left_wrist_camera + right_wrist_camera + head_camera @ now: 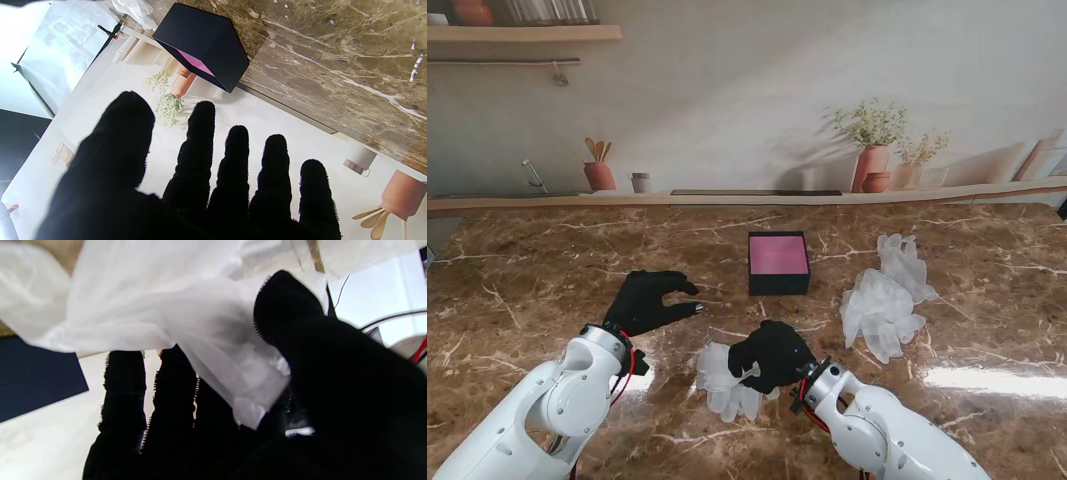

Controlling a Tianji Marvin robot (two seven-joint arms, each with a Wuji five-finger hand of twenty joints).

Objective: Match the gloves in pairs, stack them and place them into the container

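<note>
- Two black-gloved hands work the marble table, placed here against the black container with its pink floor.
- The left hand hovers to the container's left and slightly nearer to me, fingers spread, holding nothing.
- The held glove, thin translucent plastic, sits nearer to me than the container, pinched by the right hand; thumb and fingers are closed on the film.
- The loose gloves lie in a crumpled heap right of the container, apart from it.
- Judging by the folds, the gloves are light, limp and slippery; a pinch at the cuff looks safest, with the free hand flattening the film.
</note>
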